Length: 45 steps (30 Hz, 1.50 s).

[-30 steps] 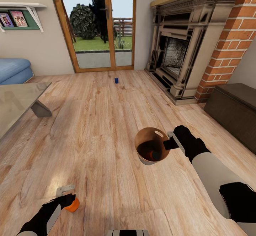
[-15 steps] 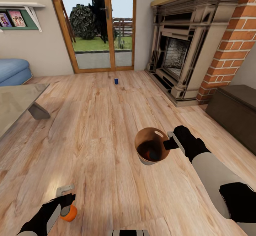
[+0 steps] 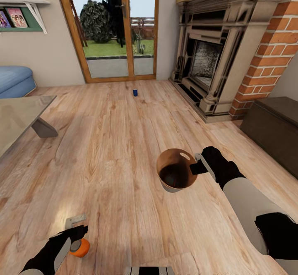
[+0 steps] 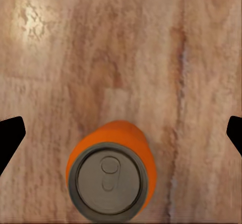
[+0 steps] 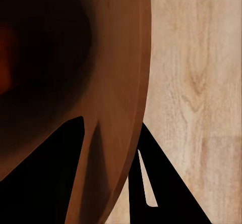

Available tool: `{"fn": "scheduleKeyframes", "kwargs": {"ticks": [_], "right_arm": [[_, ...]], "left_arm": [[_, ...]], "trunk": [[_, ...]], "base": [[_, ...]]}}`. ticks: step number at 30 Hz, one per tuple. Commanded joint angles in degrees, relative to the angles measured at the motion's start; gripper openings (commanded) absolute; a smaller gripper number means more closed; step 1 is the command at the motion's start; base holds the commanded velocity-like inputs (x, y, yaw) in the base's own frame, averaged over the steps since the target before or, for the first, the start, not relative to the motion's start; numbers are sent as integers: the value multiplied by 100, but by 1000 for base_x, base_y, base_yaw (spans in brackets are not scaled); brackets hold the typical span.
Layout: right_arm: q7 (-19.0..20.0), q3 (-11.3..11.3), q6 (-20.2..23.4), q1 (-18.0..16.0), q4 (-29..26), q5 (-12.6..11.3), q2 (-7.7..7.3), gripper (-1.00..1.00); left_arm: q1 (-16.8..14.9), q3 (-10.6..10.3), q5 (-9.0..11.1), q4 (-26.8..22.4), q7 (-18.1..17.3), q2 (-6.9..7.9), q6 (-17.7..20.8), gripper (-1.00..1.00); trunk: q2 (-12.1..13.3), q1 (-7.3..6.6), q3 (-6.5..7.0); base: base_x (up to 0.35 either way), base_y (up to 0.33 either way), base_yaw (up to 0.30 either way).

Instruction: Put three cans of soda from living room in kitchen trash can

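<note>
Directly below our left hand (image 3: 75, 235), fingers spread and not touching it, an orange soda can (image 4: 111, 171) stands upright on the floor. Our right hand (image 3: 198, 164) pinches the trash can's (image 3: 176, 168) rim. A blue can (image 3: 135, 93) sits far beyond the trash can, near the glass door.

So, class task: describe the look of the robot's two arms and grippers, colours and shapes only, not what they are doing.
The right arm has a rounded pale grey-white forearm shell between black sections at wrist and elbow. Its right gripper is black with a pale grey flat finger. The left arm is black with a pale grey side panel; the left gripper carries a light grey, bracket-shaped finger. In both wrist views the jaws appear as plain black wedges. No cables or markings show.
</note>
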Motion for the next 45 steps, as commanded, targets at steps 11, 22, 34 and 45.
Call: {"fn": "scheduleKeyframes", "kwargs": {"ticks": [11, 22, 34, 45], "right_arm": [[8, -5, 3, -4, -5, -79, 1, -100], [10, 14, 3, -23, -9, -75, 9, -100], [10, 13, 3, -328, -5, -83, 2, -100], [10, 13, 3, -382, -5, -83, 0, -100]], "left_arm": [[0, -4, 0, 2, 2, 0, -6, 100], [0, -4, 0, 8, 6, 0, -8, 100], [0, -2, 0, 16, 7, 0, -8, 100], [0, -3, 0, 27, 0, 0, -1, 100]], "trunk": [[-12, 19, -177], [-12, 19, -177], [-12, 19, -177], [-21, 37, -332]], "base": [[0, 0, 0], [0, 0, 0], [0, 0, 0], [0, 0, 0]]}}
